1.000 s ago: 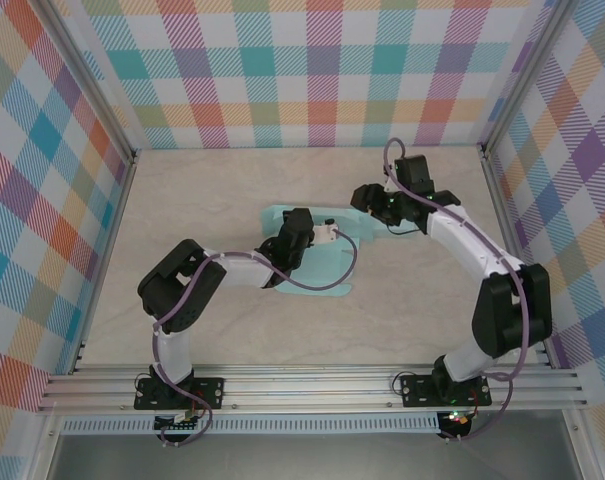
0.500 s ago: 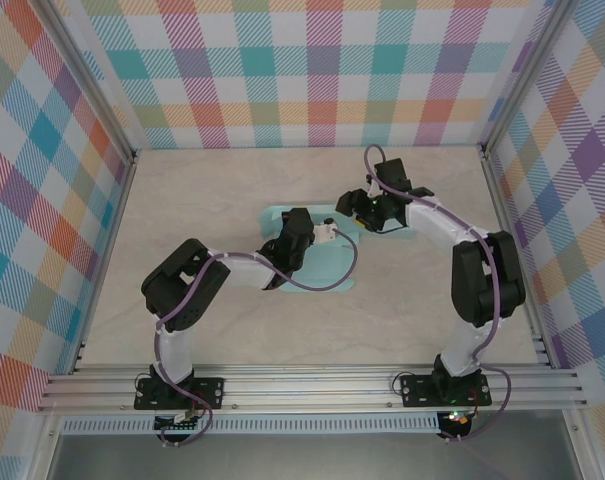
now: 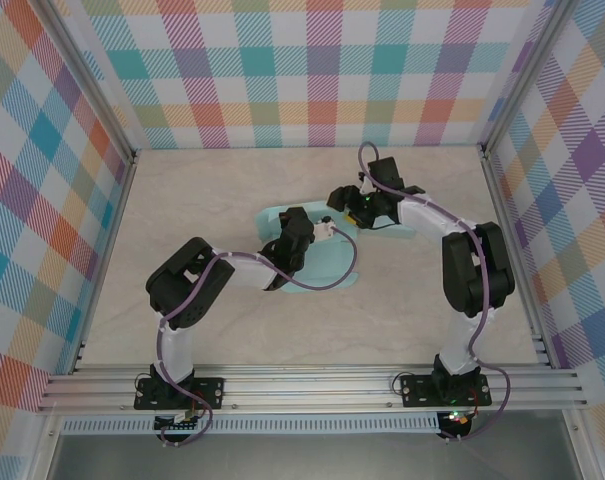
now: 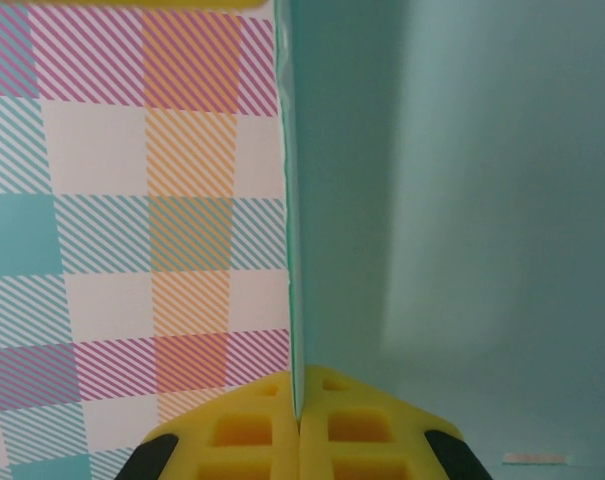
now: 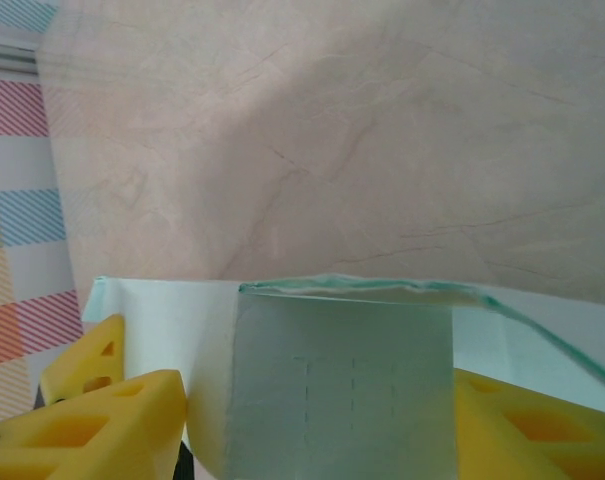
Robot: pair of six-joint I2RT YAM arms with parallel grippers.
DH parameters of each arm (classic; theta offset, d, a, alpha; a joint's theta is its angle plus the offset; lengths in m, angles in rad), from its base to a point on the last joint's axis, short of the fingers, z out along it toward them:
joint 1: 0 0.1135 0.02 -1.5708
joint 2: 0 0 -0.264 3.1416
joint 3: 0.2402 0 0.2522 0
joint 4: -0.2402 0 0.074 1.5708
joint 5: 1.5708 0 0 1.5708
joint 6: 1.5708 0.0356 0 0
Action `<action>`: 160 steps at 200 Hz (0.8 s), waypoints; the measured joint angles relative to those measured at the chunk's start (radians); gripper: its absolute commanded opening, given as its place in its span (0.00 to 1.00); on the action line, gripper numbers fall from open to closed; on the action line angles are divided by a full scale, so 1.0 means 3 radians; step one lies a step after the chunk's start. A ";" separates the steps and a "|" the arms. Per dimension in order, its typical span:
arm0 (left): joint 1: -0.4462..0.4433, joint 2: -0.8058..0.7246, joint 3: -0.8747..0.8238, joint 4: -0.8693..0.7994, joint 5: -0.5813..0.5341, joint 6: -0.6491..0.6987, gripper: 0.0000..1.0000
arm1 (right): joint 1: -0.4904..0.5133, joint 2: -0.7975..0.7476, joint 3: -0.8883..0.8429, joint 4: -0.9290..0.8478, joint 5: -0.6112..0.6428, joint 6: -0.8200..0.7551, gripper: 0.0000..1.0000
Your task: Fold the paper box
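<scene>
Centre of the top view: paper box, one panel clamped by the left gripper. Just right, its folded flap is straddled by the right gripper, jaws spread. Unpressed, the flap could get sprung back open.

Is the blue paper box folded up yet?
Only partly: one flap is bent over, the rest of the paper box is partly raised.

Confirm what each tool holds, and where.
Left tool pinches the paper box by a panel's thin edge. Right tool straddles a folded flap; whether it grips cannot be told.
</scene>
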 measured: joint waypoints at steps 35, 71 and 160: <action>-0.0001 0.0011 0.0000 0.0135 0.0017 -0.0010 0.00 | 0.0020 0.0000 -0.0008 0.0151 -0.0117 0.0065 0.65; -0.0065 0.0014 0.0000 0.0215 0.0125 0.0009 0.01 | 0.0092 0.0000 -0.0159 0.0453 -0.0277 0.0095 0.64; -0.0127 0.0131 0.0008 0.0380 0.0187 0.0148 0.00 | 0.0111 -0.0252 -0.0465 0.0348 -0.0041 0.0031 0.66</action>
